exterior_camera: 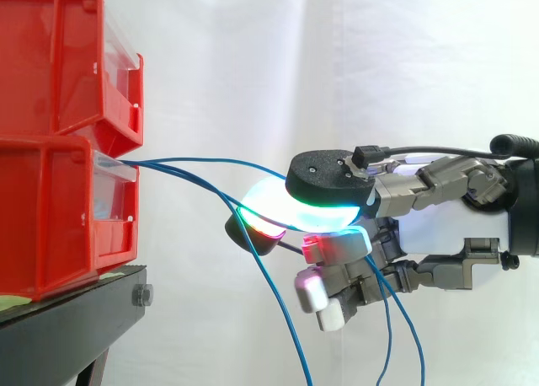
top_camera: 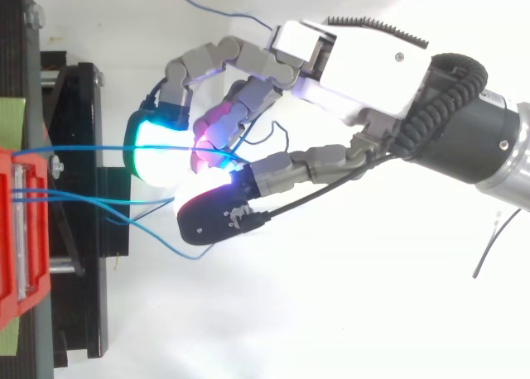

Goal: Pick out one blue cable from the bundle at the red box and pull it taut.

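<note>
Open space lay between the hand (exterior_camera: 446, 226) and the front edges of the stacked red bins (exterior_camera: 50, 209) on the black stand (exterior_camera: 76, 310). One thin blue cable (top_camera: 99, 148) ran nearly straight from the lower bin's mouth into the curled fingers (top_camera: 153, 170) pinching it; other blue strands (exterior_camera: 282, 318) sagged below

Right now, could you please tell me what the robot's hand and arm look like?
The hand has a white boxy palm and grey segmented fingers ending in thick black-backed pads glowing cyan, green, magenta and white. The arm behind is black, then silver.
</note>
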Robot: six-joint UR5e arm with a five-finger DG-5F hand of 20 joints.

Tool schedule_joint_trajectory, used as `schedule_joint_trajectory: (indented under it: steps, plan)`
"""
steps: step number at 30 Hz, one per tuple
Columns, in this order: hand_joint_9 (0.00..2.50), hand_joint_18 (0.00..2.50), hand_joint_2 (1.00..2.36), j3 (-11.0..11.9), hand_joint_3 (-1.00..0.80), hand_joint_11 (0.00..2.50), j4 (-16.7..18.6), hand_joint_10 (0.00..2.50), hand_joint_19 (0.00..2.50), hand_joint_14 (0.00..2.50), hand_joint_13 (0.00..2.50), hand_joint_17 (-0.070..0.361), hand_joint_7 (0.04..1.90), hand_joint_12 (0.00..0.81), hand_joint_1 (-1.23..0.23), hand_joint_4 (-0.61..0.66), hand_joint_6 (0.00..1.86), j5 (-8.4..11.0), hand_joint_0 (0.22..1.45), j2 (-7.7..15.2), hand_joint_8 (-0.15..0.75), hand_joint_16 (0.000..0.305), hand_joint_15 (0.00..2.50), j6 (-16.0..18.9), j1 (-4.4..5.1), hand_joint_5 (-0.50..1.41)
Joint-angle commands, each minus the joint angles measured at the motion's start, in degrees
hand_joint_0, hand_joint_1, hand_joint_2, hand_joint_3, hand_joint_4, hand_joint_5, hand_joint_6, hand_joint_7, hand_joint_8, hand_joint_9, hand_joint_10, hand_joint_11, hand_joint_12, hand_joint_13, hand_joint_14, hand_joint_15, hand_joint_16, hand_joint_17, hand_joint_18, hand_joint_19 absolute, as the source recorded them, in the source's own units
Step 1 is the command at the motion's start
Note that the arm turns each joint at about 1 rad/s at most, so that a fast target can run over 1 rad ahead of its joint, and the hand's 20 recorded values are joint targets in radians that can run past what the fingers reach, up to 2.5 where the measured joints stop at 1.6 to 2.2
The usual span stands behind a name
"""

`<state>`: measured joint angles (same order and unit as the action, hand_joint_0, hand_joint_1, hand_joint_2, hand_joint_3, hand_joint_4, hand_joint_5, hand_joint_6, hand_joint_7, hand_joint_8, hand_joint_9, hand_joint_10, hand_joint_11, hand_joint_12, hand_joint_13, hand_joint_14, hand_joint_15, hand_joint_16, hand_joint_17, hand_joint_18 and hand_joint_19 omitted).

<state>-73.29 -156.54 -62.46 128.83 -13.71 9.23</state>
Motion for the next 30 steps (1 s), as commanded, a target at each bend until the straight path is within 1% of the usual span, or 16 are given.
schedule_joint_trajectory:
  steps: [1, 5, 7, 10, 12, 21, 27, 28, 30]
  plan:
    - [1.09, 0.62, 1.0, 0.08, -0.5, 1.7, -0.08, 0.02, 0.79, 0.03, 0.76, 0.115, 0.95, 0.331, -0.97, -0.05, 0.86, -0.03, 0.79, 0.02, 0.203, 0.051, 0.85, 0.0, 0.0, -0.19]
    - [1.11, 0.63, 1.0, -0.01, -0.5, 1.66, -0.08, 0.02, 0.79, 0.03, 0.76, 0.115, 0.94, 0.328, -0.97, -0.04, 0.87, 0.05, 0.78, 0.02, 0.202, 0.051, 0.84, 0.0, 0.0, -0.18]
    - [1.13, 0.63, 1.0, 0.08, -0.5, 1.65, -0.08, 0.02, 0.81, 0.03, 0.79, 0.114, 0.94, 0.334, -0.96, -0.03, 0.87, 0.05, 0.75, 0.02, 0.206, 0.051, 0.85, 0.0, 0.0, -0.18]
    - [1.19, 0.65, 1.0, -0.01, -0.5, 1.67, -0.08, 0.02, 0.84, 0.03, 0.84, 0.113, 0.95, 0.334, -0.91, -0.01, 0.87, 0.05, 0.7, 0.02, 0.22, 0.05, 0.87, 0.0, 0.0, -0.17]
    - [1.23, 0.67, 1.0, 0.08, -0.5, 1.68, -0.08, 0.02, 0.87, 0.03, 0.87, 0.113, 0.96, 0.339, -0.86, 0.0, 0.86, 0.05, 0.64, -0.07, 0.223, 0.05, 0.89, 0.0, 0.0, -0.16]
    - [1.27, 0.69, 1.0, 0.08, -0.5, 1.65, -0.08, 0.02, 0.89, 0.03, 0.91, 0.116, 0.95, 0.346, -0.71, 0.02, 0.85, 0.05, 0.54, 0.02, 0.231, 0.052, 0.89, 0.0, 0.0, -0.16]
    - [1.29, 0.71, 1.0, -0.01, -0.5, 1.65, 0.1, 0.02, 0.89, 0.03, 0.94, 0.123, 0.93, 0.363, -0.72, 0.04, 0.84, 0.05, 0.5, 0.02, 0.255, 0.055, 0.9, 0.0, 0.0, -0.15]
    - [1.29, 0.71, 1.0, -0.01, -0.5, 1.64, 0.1, 0.02, 0.89, 0.03, 0.94, 0.124, 0.92, 0.365, -0.7, 0.04, 0.84, 0.05, 0.5, -0.07, 0.253, 0.055, 0.89, 0.0, 0.0, -0.15]
    - [1.31, 0.72, 1.0, -0.01, -0.5, 1.63, 0.01, 0.02, 0.9, 0.03, 0.95, 0.123, 0.92, 0.366, -0.62, 0.03, 0.83, 0.05, 0.5, 0.02, 0.244, 0.055, 0.89, 0.0, 0.0, -0.15]
